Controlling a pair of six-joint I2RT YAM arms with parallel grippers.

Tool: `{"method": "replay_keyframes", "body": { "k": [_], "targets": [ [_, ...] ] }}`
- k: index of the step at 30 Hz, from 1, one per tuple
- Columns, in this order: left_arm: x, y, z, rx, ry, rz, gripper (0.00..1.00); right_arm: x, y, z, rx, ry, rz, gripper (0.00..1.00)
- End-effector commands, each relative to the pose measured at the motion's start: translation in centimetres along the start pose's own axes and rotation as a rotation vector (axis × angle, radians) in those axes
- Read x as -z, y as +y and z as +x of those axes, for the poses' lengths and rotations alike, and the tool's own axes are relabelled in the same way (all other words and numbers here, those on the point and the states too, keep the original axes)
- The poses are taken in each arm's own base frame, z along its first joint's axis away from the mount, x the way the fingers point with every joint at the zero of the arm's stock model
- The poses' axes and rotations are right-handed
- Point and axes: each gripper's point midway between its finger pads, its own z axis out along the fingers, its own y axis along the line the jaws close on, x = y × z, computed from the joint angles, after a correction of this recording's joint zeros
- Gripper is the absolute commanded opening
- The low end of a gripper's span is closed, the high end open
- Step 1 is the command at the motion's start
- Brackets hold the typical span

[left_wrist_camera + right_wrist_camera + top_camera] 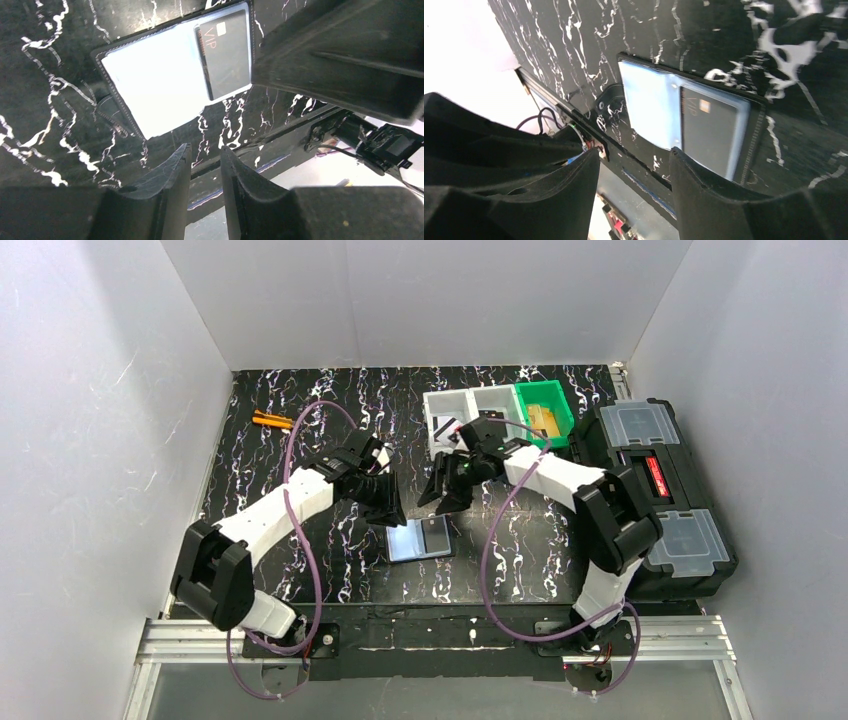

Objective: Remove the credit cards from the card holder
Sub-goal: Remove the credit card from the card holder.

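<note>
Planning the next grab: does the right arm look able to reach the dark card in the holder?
Likely yes: the right gripper hovers open near the card holder, the card lies uncovered, though the left gripper hovers close by too.

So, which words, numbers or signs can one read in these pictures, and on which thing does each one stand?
"VIP": on the dark credit card that lies in the open card holder; both wrist views show it.
Red label on the black toolbox: too small to read.
Small pale square beside "VIP" on the card: no writing can be made out.
No other text is readable.
</note>
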Motion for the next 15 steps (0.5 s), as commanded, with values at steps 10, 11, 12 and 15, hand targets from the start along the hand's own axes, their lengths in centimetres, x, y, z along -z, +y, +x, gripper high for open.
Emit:
{"method": "replay_keyframes", "body": {
  "k": [10, 11, 12, 15],
  "targets": [
    [-3.9, -3.1, -2.2, 0.090, 0.044, 0.119, 0.32, 3.4, -4.0, 0.3, 0.019, -0.079, 0.095, 0.61],
    [-4.3, -3.3, -2.3, 0.096, 0.047, 0.127, 0.32, 3.3, -4.2, 0.3, 0.019, -0.079, 0.100, 0.61],
    [-4.7, -3.3, -2.3, 0.103, 0.054, 0.131, 0.32, 3.3, -4.4, 0.3, 0.018, -0.080, 0.104, 0.61],
    [-5.6, -3.2, -2.1, 0.122, 0.076, 0.136, 0.32, 2.8, -5.1, 0.5, 0.013, -0.072, 0.116, 0.61]
  ]
}}
